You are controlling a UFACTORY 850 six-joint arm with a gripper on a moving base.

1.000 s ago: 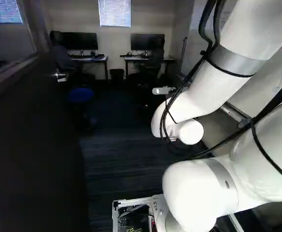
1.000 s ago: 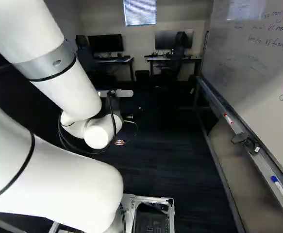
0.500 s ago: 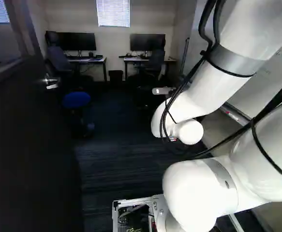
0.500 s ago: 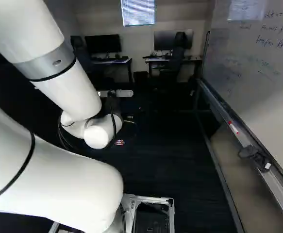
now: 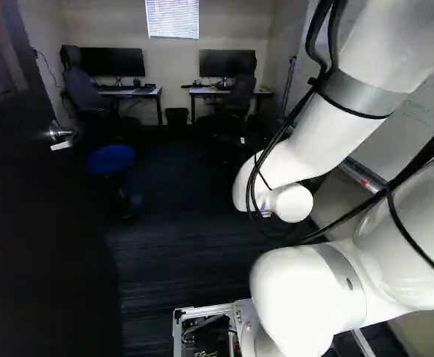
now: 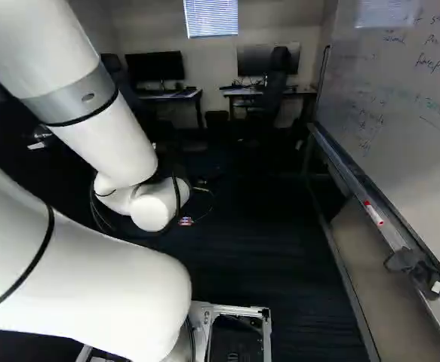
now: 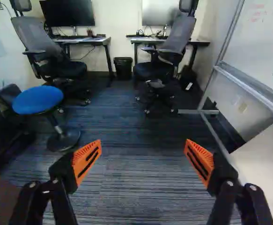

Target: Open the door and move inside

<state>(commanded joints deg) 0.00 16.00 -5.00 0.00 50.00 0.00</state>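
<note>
Counted through: one dark door (image 5: 45, 245); one silver lever handle (image 5: 62, 135); two flat black monitors (image 7: 67, 12); two dark-legged benches (image 7: 83, 40); two high-backed mesh office chairs (image 7: 37, 40); two round, blue-topped stools (image 7: 38, 100), one of them cut off at the edge of the wrist view; one black waste bin (image 7: 123, 69); one white slatted window blind (image 6: 210, 19); one large whiteboard (image 6: 404, 121); one white, red-tipped marker (image 6: 373, 214); one white jointed robot arm (image 6: 76, 279).

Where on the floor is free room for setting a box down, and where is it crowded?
The floor looks free ahead of the gripper, between the blue stool and the whiteboard stand, up to the chairs. It is crowded at the desks, where the chairs and bin stand.
</note>
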